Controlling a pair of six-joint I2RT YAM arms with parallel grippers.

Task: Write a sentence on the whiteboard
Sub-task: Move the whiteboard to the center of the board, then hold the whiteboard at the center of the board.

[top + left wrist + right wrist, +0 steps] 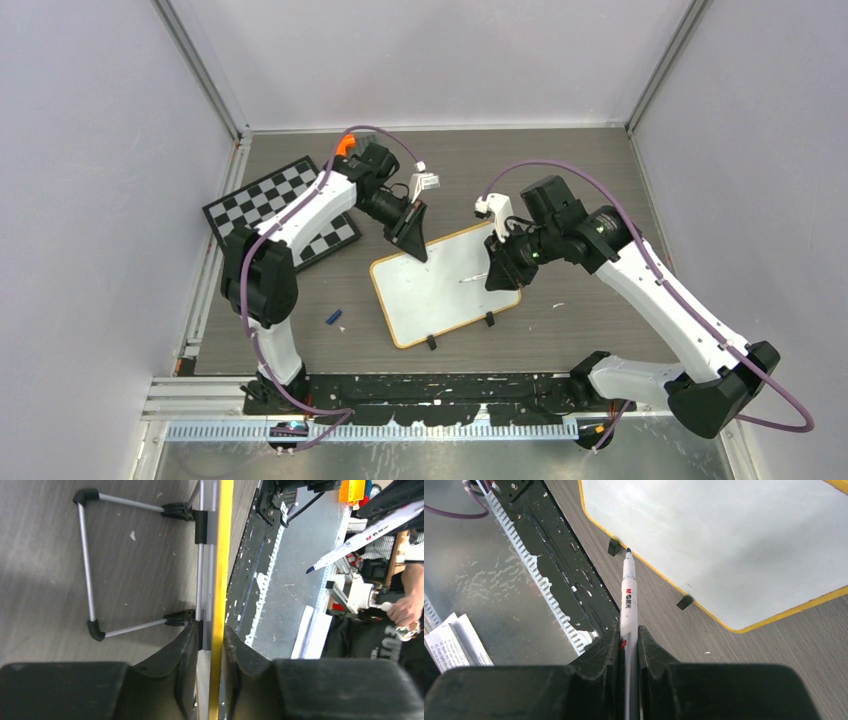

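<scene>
Holding the marker (628,595), the right tool (628,630) squeezes tight around its back end. The marker points straight out from this tool. Its tip hovers over the middle of the whiteboard (734,540), away from the yellow rim and the black feet (614,546). The white face lies beneath the tip, with no words on it. The left tool (210,630) pinches the rim on the side away from the right tool. I count one whiteboard, one marker, two tools and two feet.

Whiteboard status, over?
Left gripper shut on whiteboard rim. Right gripper shut on marker, tip in the air over mid-board. No writing visible. Nothing in the way.
</scene>
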